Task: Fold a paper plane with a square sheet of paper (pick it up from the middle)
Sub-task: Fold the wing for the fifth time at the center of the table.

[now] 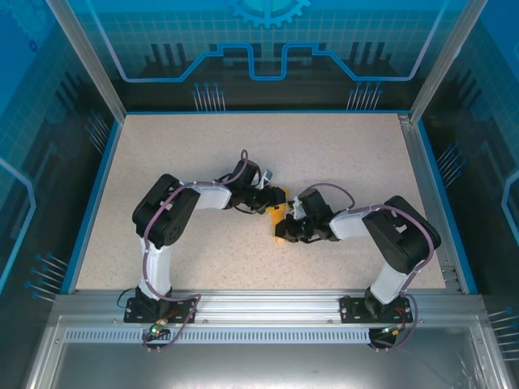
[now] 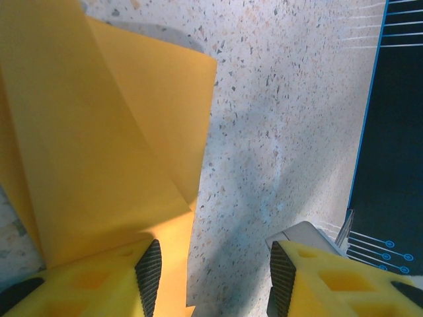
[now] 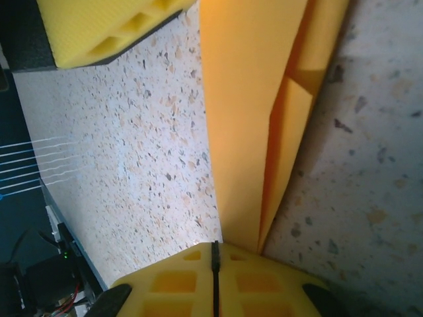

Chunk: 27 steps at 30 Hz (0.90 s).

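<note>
The orange-yellow sheet of paper point(image 1: 280, 220) lies folded on the table between the two grippers. In the left wrist view its layered flaps point(image 2: 99, 132) spread across the left half, with a diagonal crease. My left gripper point(image 2: 215, 281) is open; its left finger point(image 2: 149, 276) sits over the paper's edge and bare table shows between the pads. In the right wrist view the paper point(image 3: 258, 119) is a long narrow layered strip. My right gripper point(image 3: 214, 277) is shut, pads together, and the strip's near end runs under its right finger.
The speckled table point(image 1: 324, 154) has free room at the back and sides, bounded by a blue rim point(image 1: 91, 203). The left gripper's yellow finger point(image 3: 99, 30) shows at the top left of the right wrist view. A dark wall point(image 2: 390, 132) stands beyond the table edge.
</note>
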{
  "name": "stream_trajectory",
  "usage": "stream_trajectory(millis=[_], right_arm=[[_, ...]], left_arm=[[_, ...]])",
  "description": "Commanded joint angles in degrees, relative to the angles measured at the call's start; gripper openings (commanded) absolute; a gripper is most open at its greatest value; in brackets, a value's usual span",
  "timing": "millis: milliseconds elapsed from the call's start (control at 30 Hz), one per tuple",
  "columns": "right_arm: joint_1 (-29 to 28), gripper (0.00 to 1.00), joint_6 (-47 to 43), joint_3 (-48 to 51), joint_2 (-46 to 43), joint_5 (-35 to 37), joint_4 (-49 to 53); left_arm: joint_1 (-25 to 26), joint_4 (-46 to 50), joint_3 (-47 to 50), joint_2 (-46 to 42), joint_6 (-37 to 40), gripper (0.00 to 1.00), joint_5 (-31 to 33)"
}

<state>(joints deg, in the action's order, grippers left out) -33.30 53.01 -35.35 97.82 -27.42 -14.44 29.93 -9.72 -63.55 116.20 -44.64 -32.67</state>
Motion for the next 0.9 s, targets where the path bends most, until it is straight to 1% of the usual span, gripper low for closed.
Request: stream_trajectory(millis=[0,300,700,867], right_arm=[[-1.8,0.08,-1.5,1.3,-0.5,0.2,8.4],[-3.0,0.08,-2.4,1.2,-1.6,0.0,11.1],[-3.1,0.10,-3.7,-0.4,-4.1,-1.1,14.4],[-2.7,0.10,-2.5,0.4,-9.4,0.8,12.8]], left_arm=[[0.2,4.1,0.2,2.9,0.2,0.51,2.1],[0.0,4.7,0.0,3.4,0.0,0.51,2.1],[0.0,4.6,0.4,3.5,-0.1,0.51,1.9],[0.0,4.8,0.2,3.5,0.0,0.51,1.6]])
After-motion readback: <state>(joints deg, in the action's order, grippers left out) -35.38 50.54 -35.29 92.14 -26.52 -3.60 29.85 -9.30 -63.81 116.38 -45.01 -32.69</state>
